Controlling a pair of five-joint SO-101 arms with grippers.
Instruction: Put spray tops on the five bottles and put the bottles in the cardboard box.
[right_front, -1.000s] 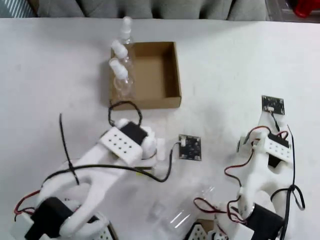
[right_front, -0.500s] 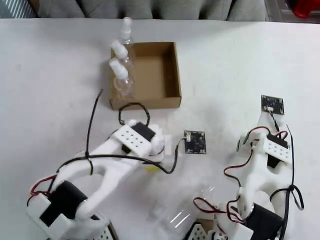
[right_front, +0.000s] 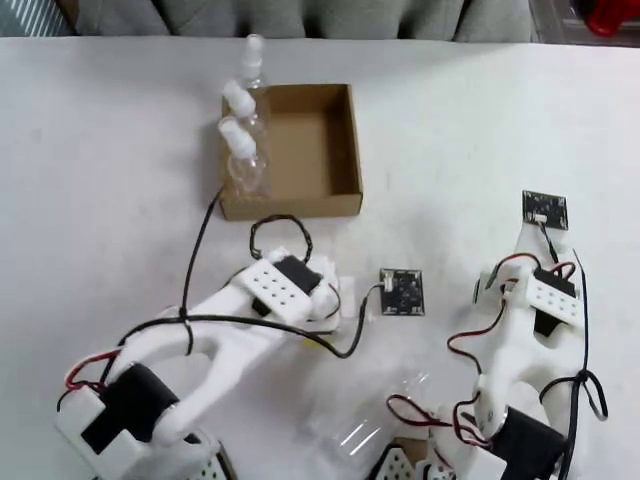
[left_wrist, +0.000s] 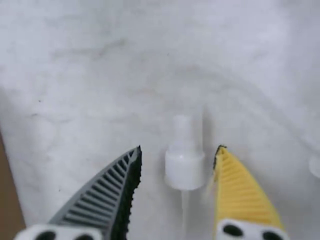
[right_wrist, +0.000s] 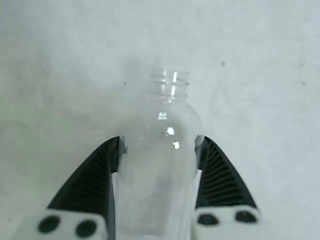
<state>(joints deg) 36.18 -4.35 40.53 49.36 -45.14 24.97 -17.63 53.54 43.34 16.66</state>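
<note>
A white spray top (left_wrist: 184, 161) lies on the white table between the fingers of my left gripper (left_wrist: 177, 150), which is open around it and not touching it. My right gripper (right_wrist: 159, 144) is shut on a clear bottle (right_wrist: 159, 145) whose threaded neck is bare, held just above the table. In the high view the left arm (right_front: 285, 290) stands below the cardboard box (right_front: 345, 150) and the right arm (right_front: 540, 300) is at the right. Three bottles with spray tops (right_front: 243, 135) stand along the box's left wall.
Another clear bottle (right_front: 365, 425) lies near the table's front edge between the two arm bases. Black and red cables loop around both arms. White tabletop stretches to the right of the box and behind it.
My left arm has swung to the right and slightly toward the front of the table. The right arm and its bottle have not moved.
</note>
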